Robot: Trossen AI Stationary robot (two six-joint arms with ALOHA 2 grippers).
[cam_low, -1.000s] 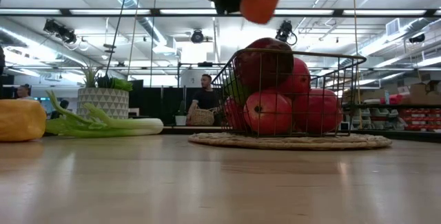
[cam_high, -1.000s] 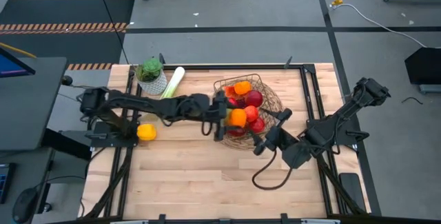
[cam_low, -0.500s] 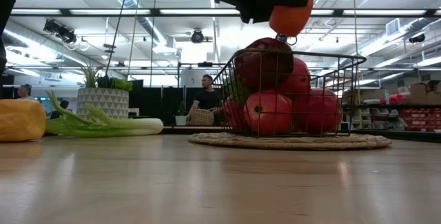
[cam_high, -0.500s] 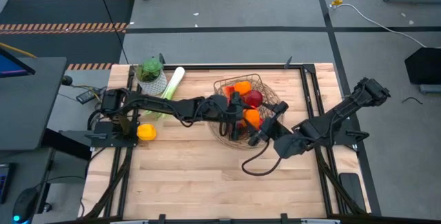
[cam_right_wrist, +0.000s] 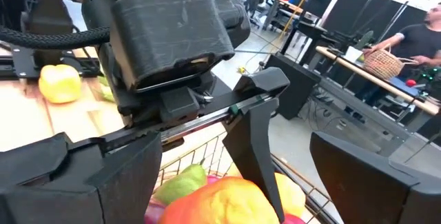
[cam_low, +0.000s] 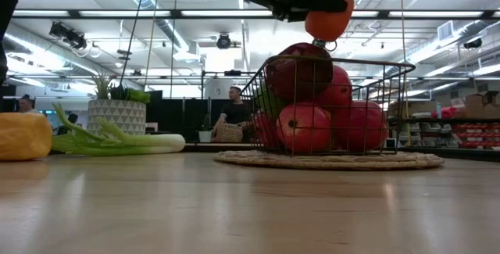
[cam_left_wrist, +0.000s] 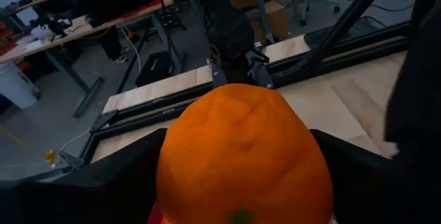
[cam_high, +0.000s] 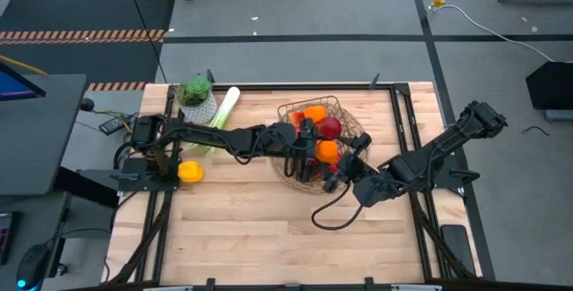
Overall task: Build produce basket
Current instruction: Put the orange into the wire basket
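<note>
Left arm has swung in from the table's left, and the left gripper [cam_high: 315, 150] now hangs over the basket [cam_high: 288, 113], fingers clasping the orange [cam_high: 327, 151] above the red apples [cam_low: 303, 127]: one more fruit nearly delivered. Right gripper [cam_high: 345, 161] waits alongside, fingers spread, empty.

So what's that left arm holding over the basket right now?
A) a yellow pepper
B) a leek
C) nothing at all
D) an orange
D: the left gripper is closed around an orange just above the apples piled in the basket, while the yellow pepper and the leek lie on the table off to the side.
</note>
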